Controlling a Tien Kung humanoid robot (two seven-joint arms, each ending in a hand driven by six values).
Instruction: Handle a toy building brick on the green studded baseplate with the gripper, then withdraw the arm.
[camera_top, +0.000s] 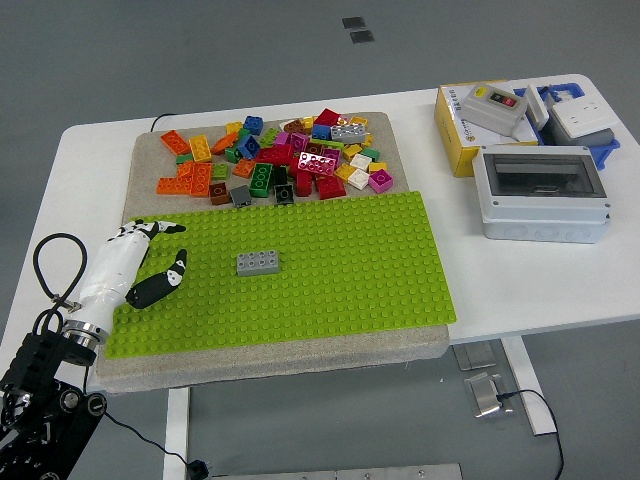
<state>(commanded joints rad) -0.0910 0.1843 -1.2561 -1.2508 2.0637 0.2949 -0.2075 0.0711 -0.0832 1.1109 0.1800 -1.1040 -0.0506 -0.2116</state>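
Observation:
A grey two-by-four brick (258, 263) sits alone on the green studded baseplate (330, 260), left of its middle. My left hand (150, 255) hovers over the baseplate's left edge, white-backed with black fingertips. Its fingers are spread and hold nothing; the thumb (165, 279) points toward the grey brick, a short gap away. The right arm is out of the picture.
A heap of several coloured loose bricks (280, 155) lies on the beige mat behind the baseplate. At the right stand a grey enclosure with a clear lid (543, 192), a yellow box with a switch unit (485, 120) and a blue tray (580, 115).

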